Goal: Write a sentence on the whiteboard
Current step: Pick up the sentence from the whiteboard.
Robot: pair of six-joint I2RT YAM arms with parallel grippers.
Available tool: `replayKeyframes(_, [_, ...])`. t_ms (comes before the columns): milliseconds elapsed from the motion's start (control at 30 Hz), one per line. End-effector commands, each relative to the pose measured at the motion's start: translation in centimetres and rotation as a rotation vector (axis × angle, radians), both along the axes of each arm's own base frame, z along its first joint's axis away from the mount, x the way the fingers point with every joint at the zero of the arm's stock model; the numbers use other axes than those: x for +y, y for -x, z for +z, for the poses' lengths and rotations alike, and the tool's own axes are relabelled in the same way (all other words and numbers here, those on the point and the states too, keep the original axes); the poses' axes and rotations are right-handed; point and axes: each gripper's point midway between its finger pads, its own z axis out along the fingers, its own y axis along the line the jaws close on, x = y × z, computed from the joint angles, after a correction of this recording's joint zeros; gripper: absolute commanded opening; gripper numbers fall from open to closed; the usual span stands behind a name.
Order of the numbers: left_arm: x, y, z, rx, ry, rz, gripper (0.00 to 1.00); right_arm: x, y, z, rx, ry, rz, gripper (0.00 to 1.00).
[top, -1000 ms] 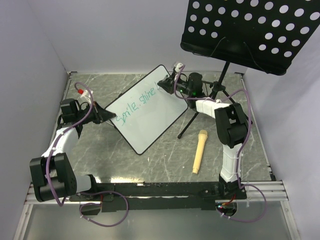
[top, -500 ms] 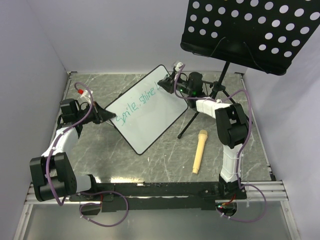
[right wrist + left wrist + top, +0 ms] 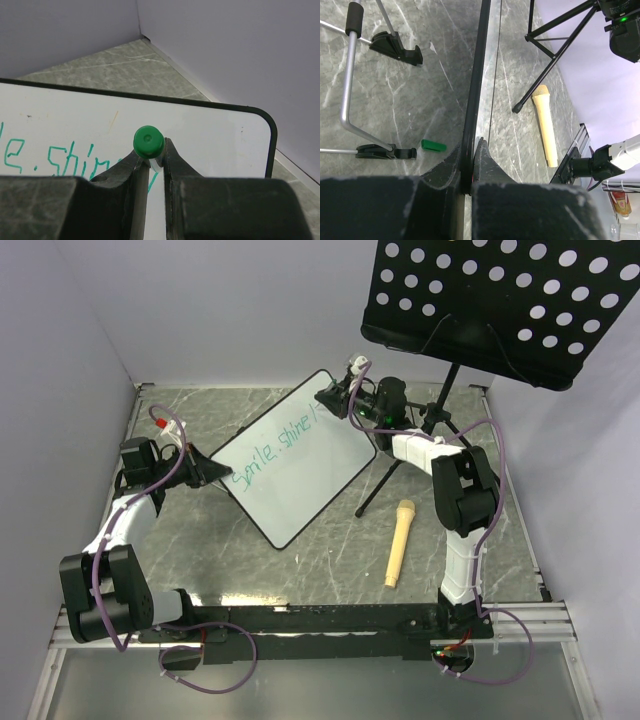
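Note:
The whiteboard (image 3: 300, 480) stands tilted on the marble table, its black frame running edge-on up the left wrist view (image 3: 479, 65). The sentence (image 3: 270, 455) is teal handwriting reading "Smile, shine" plus one further stroke; its last letters show in the right wrist view (image 3: 55, 159). My left gripper (image 3: 222, 476) is shut on the whiteboard's near-left edge, the frame pinched between its fingers (image 3: 471, 152). My right gripper (image 3: 336, 400) is shut on a green marker (image 3: 148, 141), held over the whiteboard's far corner (image 3: 220, 130). The marker's tip is hidden behind its end cap.
A black perforated music stand (image 3: 500, 305) overhangs the back right, with tripod legs (image 3: 385, 480) beside the board. A beige microphone (image 3: 398, 542) lies at front right. A green marker cap (image 3: 434, 145) and the board's wire feet (image 3: 395, 45) sit behind the board.
My right gripper has shifted slightly toward the far wall with the marker. The left gripper and the whiteboard have not moved.

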Motion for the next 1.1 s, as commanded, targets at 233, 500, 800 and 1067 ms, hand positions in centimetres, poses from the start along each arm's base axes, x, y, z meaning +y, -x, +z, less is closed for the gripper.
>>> replayKeyframes(233, [3.2,-2.0,-3.3,-0.086,-0.262,0.096,0.01,0.4,0.3,0.7,-0.031,-0.005,0.022,0.00])
replayKeyframes(500, [3.3,-2.0,-3.2,-0.088,-0.264,0.096,0.01,0.7,0.6,-0.2,-0.010,0.002,0.033,0.00])
replayKeyframes(800, [3.3,-2.0,-3.3,-0.083,-0.261,0.096,0.01,1.0,0.7,-0.6,-0.004,0.008,0.041,0.00])
replayKeyframes(1067, [3.3,-2.0,-3.2,-0.086,-0.261,0.096,0.01,0.8,1.0,-1.0,0.000,0.011,0.045,0.00])
